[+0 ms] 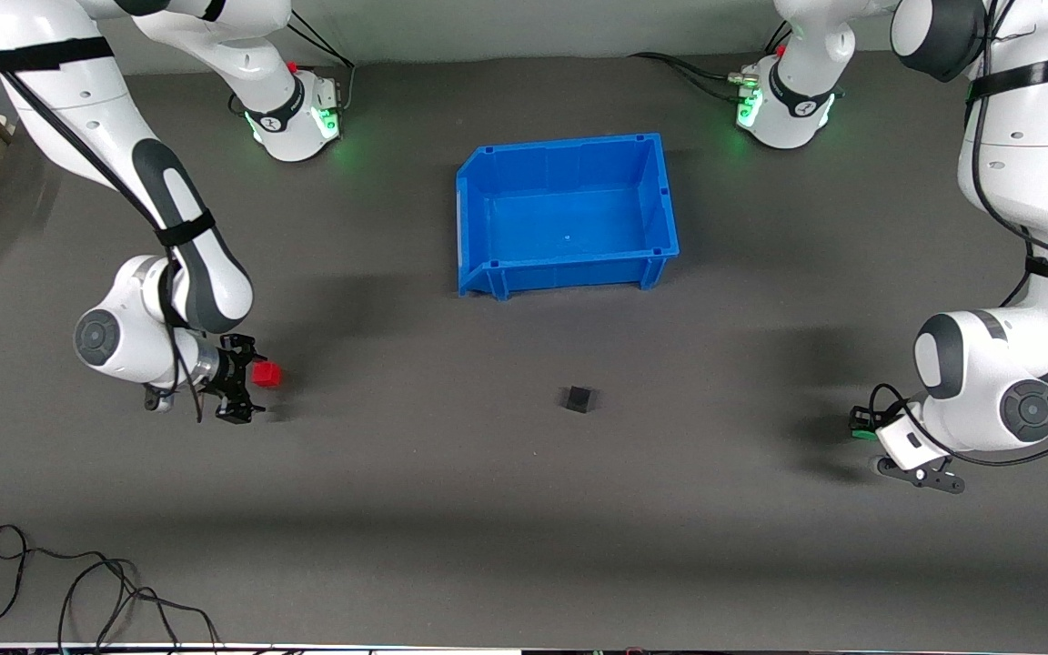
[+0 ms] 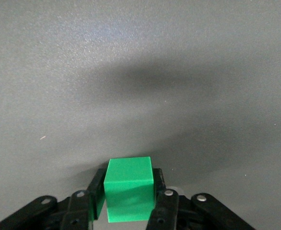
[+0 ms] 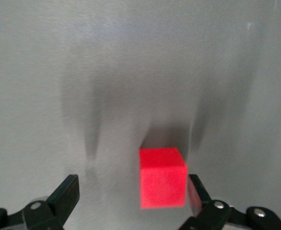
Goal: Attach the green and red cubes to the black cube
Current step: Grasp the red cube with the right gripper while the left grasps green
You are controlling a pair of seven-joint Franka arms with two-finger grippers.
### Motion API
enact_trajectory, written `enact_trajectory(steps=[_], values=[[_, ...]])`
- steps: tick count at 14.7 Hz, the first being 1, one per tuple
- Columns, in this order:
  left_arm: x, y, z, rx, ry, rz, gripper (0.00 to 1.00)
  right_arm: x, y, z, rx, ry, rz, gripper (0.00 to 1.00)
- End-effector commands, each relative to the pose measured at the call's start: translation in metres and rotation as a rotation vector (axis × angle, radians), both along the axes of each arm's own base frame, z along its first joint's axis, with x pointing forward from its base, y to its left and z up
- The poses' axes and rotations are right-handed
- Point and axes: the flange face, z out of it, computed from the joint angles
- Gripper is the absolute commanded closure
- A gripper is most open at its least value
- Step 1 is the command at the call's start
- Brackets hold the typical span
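1. Left gripper (image 2: 129, 203) first: it's clamped on the green cube (image 2: 129, 189), one black finger (image 2: 96, 191) pressed against each side in the left wrist view. In the front view this gripper (image 1: 862, 425) sits low at the left arm's end of the table, and only a sliver of green peeks out at its tip, so the wrist camera is what really shows the grip. Whether the cube is touching the mat or just off it, I can't tell.

2. Right gripper (image 3: 131, 196) is spread wide, with the red cube (image 3: 162, 177) between its fingers. One finger (image 3: 196, 191) looks right up against the cube's side, and the other one is well apart from it with bare mat showing in the gap. So nothing is pinched there.

3. From the front camera, the right gripper (image 1: 242, 380) is down at the right arm's end of the table with the red cube (image 1: 266, 374) at its tip. It looks like the cube is sitting on the grey mat (image 1: 524, 509), but I wouldn't swear to it.

4. Black cube (image 1: 579, 398) sits alone on the mat roughly midway between the two grippers and well apart from both. It's nearer to the front camera than the blue bin (image 1: 477, 218).

5. Blue bin is between the two arm bases, open side up.
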Motion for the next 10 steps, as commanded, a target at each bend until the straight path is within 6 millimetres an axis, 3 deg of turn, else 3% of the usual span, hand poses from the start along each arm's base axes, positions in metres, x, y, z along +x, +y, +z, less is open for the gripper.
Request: enact_trajectory(steps=[1, 2, 4, 5, 9, 10], values=[[0.005, 0.0, 0.009, -0.007, -0.008, 0.005, 0.94, -0.006, -0.007, -0.002, 0.013, -0.013, 0.047, 0.0], [0.006, -0.006, 0.011, -0.018, -0.006, 0.046, 1.0, -0.007, -0.007, -0.002, 0.013, -0.011, 0.046, 0.0], [0.01, -0.021, 0.023, -0.041, 0.002, 0.244, 1.0, -0.009, -0.006, -0.005, 0.012, -0.006, 0.049, 0.0], [0.014, -0.039, 0.029, -0.035, 0.011, 0.304, 1.0, -0.009, -0.006, -0.004, 0.013, -0.009, 0.047, 0.0], [0.019, -0.098, 0.042, 0.022, 0.033, 0.741, 1.0, -0.009, -0.008, -0.004, 0.031, -0.013, 0.013, 0.29], [0.022, -0.108, 0.046, 0.026, 0.027, 0.837, 1.0, -0.009, -0.006, -0.004, 0.037, -0.014, 0.011, 0.5]])
